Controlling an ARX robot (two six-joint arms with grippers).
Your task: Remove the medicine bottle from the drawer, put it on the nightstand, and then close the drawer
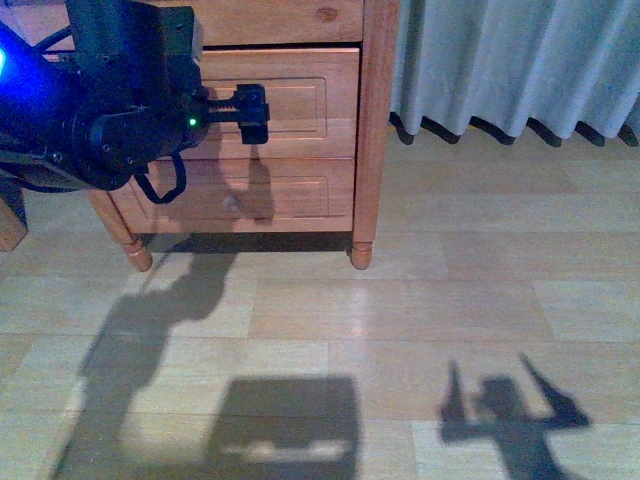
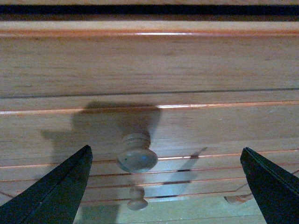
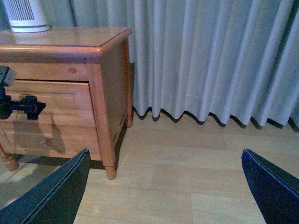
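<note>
The floor (image 1: pixel 450 290) in front is bare boards, with the curtain (image 1: pixel 520 60) off to the right, so I judge there is room for a straight pull back. The nightstand (image 1: pixel 375 120) stands at the upper left of the front view. Its top (image 3: pixel 65 37) carries a white ribbed device (image 3: pixel 23 16) at the back, and beside that I see bare wood, a likely spot for the bottle.

The drawer (image 1: pixel 300 100), the middle one of three, looks shut or nearly so. The lower drawer (image 1: pixel 300 195) sits just under it. My left arm (image 1: pixel 110 110) reaches in level with the drawer front, since the knob is its only handle.

My left claw (image 1: pixel 250 112) is spread wide, with a finger on either side of the knob (image 2: pixel 137 154), close to it but not touching. The knob lies nearer one finger than the other, so I would centre on it before squeezing. Another drawer is just above, so I should stay level.

My right claw (image 3: pixel 166 154) is also spread and empty. It hangs well apart from the nightstand, out of the pull path.

The lower knob (image 2: pixel 137 198) is right beneath mine, and I must not take it by mistake. I cannot see the bottle, and I judge it is inside the drawer.
</note>
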